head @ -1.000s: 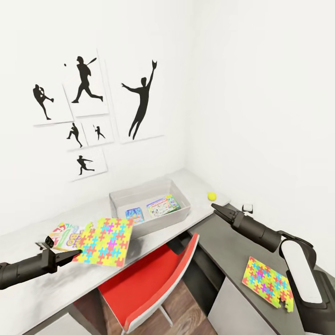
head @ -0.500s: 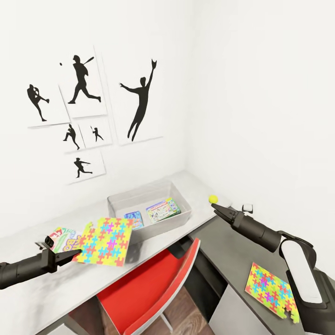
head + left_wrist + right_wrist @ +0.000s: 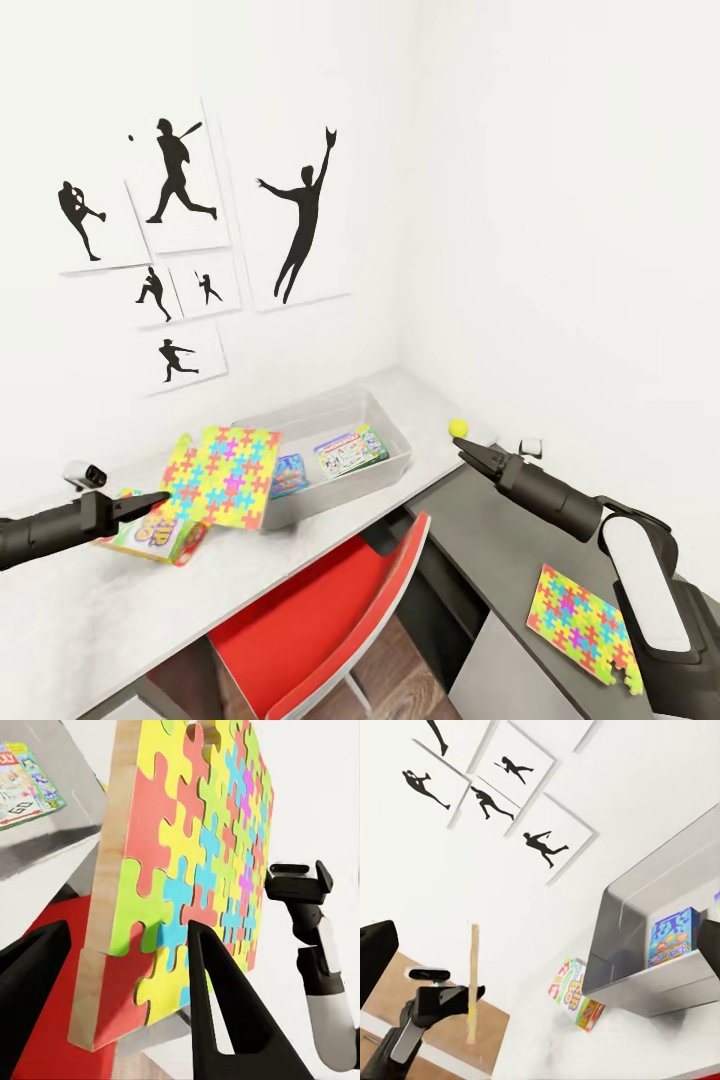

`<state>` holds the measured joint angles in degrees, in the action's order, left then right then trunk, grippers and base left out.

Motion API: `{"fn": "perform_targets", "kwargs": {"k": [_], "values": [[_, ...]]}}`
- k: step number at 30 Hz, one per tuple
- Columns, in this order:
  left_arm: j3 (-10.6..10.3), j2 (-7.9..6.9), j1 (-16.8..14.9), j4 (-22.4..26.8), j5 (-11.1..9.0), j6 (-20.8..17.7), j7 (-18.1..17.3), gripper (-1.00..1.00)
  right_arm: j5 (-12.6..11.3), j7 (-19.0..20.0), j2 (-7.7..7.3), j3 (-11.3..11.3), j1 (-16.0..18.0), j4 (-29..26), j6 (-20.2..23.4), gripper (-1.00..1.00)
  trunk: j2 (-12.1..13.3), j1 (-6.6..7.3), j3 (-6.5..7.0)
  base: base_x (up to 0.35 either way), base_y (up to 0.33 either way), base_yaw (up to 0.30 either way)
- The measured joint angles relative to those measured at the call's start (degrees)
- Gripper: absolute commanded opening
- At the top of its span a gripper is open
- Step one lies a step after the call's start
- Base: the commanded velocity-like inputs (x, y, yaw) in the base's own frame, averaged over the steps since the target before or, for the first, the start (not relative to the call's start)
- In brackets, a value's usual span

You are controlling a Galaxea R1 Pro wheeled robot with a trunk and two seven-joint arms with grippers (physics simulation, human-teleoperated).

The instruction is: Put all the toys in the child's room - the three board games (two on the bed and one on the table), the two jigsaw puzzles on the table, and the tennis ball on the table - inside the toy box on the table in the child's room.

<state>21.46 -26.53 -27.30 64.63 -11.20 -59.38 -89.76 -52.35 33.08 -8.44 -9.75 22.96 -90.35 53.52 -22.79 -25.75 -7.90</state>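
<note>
My left gripper has its jaws pinching the lower edge of a jigsaw puzzle, which I am holding up off the light tabletop, tilted nearly on edge, just beside the near left corner of the toy box. In the left wrist view the puzzle board stands between the two black fingers, its colourful side facing me. Under the raised puzzle a board game lies on the tabletop, one edge lifted a little; in the right wrist view the same board game sits just beside the grey toy box. Inside the toy box I see two more board games, a small blue one and a wider one next to it. My right gripper hovers above the corner where the light tabletop meets the darker desk, and its jaws are wide open. The yellow tennis ball rests on the tabletop just beyond that tip, near the wall. The second jigsaw puzzle lies flat on the darker desk beside my right forearm. A red chair stands tucked under the tabletop.
</note>
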Motion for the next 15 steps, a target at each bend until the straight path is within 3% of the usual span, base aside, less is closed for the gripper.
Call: {"fn": "perform_targets", "kwargs": {"k": [4, 11, 13, 15], "values": [[-0.4, 0.35, -4.5, 0.1, 0.4, 0.0, 0.0, -1.0, 0.0, -0.2, 0.31, 0.1, 0.0, 0.0, -0.1, 1.0, 0.0, 0.0, 0.0, 0.0, 0.0, 0.0], [-1.0, 0.93, -5.7, -0.4, 0.3, 0.0, 0.0, -1.0, 0.1, -0.2, 0.42, 0.3, 0.0, 0.0, -1.3, 1.0, 0.0, 0.0, -0.01, 0.0, 0.0, 0.0], [-1.0, 1.76, -5.8, -0.7, 0.3, 0.0, 0.1, -1.0, 0.1, -0.3, 0.43, 0.3, 0.0, 0.0, -1.4, 1.0, 0.0, 0.0, -0.01, 0.052, 0.0, 0.0], [-1.1, 3.5, -5.9, -0.9, 0.5, 0.1, 2.7, -1.0, 0.1, -0.3, 0.43, 0.4, 0.0, 0.0, -1.5, 1.0, 0.0, 0.01, -0.03, 0.173, 0.0, 0.0]]}}
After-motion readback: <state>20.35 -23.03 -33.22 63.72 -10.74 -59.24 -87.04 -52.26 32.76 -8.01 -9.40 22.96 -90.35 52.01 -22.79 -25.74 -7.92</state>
